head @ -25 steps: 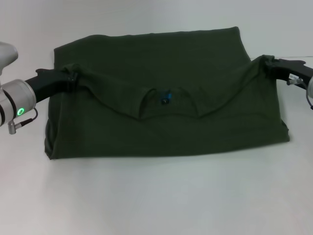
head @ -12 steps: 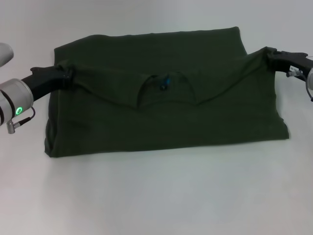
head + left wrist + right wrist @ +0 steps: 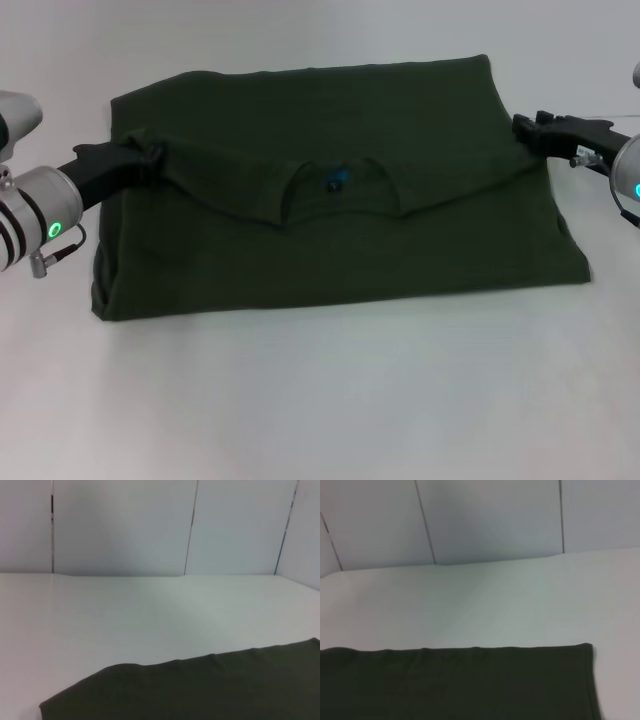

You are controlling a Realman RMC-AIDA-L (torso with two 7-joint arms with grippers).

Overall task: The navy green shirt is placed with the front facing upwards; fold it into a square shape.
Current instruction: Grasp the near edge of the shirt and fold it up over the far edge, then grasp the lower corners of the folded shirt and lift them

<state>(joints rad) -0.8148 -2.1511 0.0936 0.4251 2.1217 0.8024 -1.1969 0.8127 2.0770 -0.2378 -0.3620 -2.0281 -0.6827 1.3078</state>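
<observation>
Broadly spread across the middle of the counter, navy green shirt, long axis running side to side, collar flap folded toward the near edge. Left gripper at its left end, pinching cloth; right gripper just off the right end, jaws slightly open.

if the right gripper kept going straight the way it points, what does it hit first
Probably the navy green shirt: the right gripper points inward at the shirt's right edge, right beside it. Its height above the cloth is unclear.
</observation>
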